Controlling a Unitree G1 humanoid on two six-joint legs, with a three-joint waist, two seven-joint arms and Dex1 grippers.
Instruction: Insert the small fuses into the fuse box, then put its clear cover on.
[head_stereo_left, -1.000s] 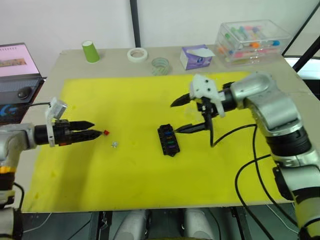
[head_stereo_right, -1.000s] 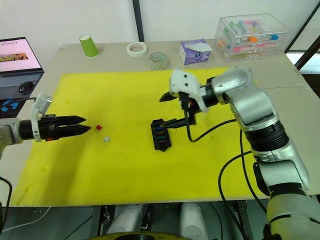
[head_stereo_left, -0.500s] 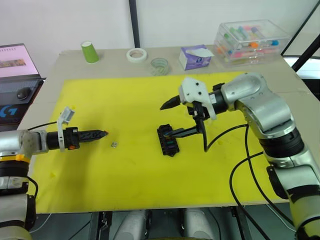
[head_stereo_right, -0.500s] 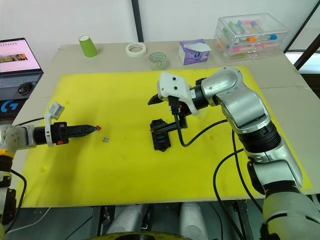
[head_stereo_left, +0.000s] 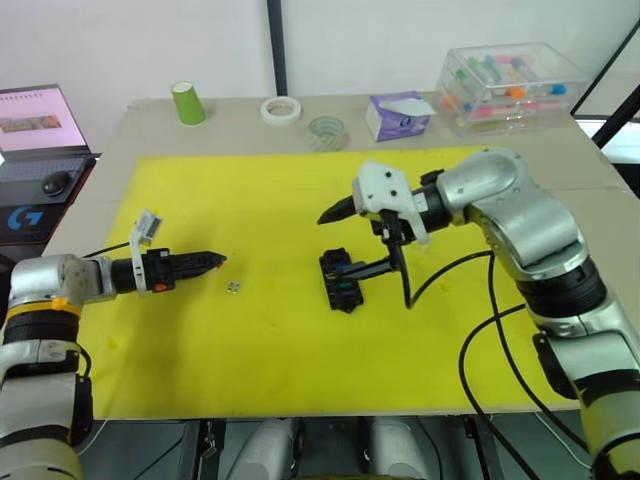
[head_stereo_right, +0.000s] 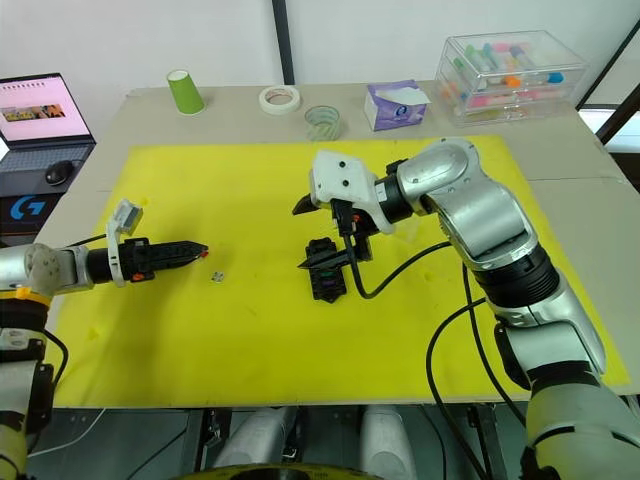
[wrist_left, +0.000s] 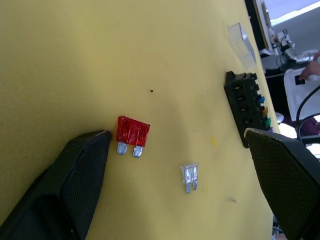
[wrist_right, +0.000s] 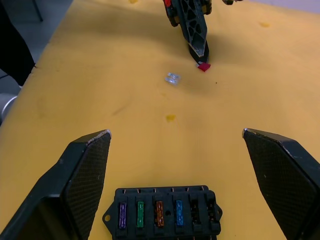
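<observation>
Your left hand (wrist_left: 175, 165) is spread around the red fuse (wrist_left: 133, 132); your right hand (wrist_right: 177, 145), fingers apart, hovers over the fuse box (wrist_right: 164, 216) holding 4 fuses.

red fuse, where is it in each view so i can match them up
Left eye: red fuse at the left claw tip.
Right eye: a red speck at that tip.
Left wrist: mid-picture on the mat.
Right wrist: far end, at the left claw's tip.
Shared landmark: the clear fuse close beside it.
</observation>
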